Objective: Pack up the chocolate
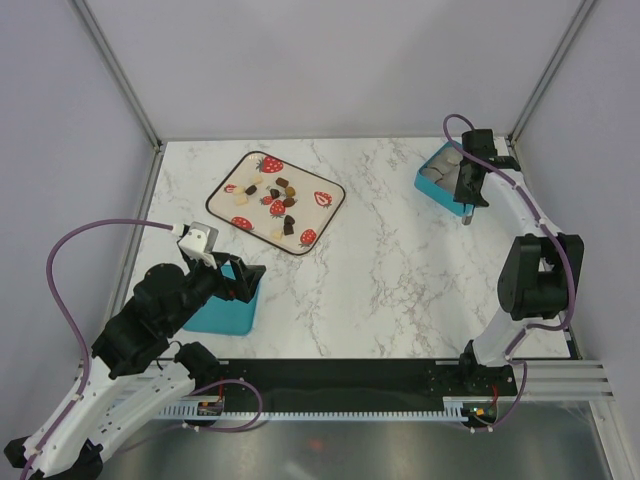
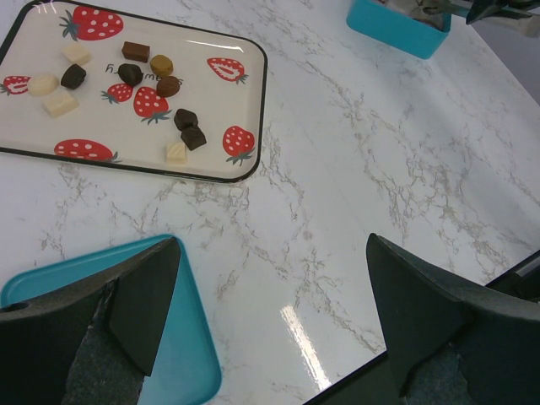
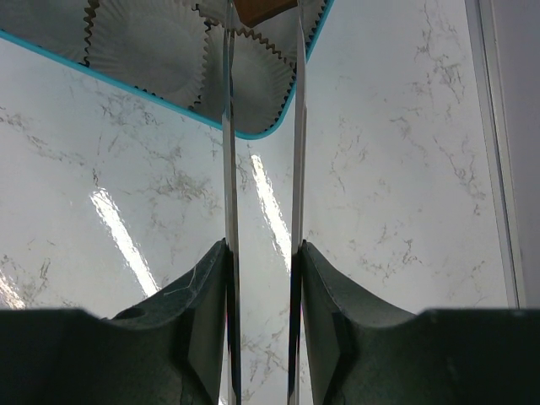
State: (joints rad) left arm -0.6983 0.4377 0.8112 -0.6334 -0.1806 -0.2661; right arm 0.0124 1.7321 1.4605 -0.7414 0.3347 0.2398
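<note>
Several tiny chocolate pieces (image 1: 272,195), dark brown, light brown and cream, lie on a strawberry-print tray (image 1: 335,190) at the back left; they also show in the left wrist view (image 2: 160,76). My left gripper (image 1: 245,280) is open and empty (image 2: 272,253), high above the right edge of a teal box (image 1: 225,315). My right gripper (image 1: 468,190) is shut on metal tongs (image 3: 229,126). The tongs reach over a second teal box (image 1: 438,178) lined with white paper cups (image 3: 143,38). A brown piece (image 3: 261,8) shows at the tong tips.
The enclosure's grey walls and metal frame posts (image 1: 120,80) close in the marble table. A black rail (image 1: 340,385) runs along the near edge between the arm bases.
</note>
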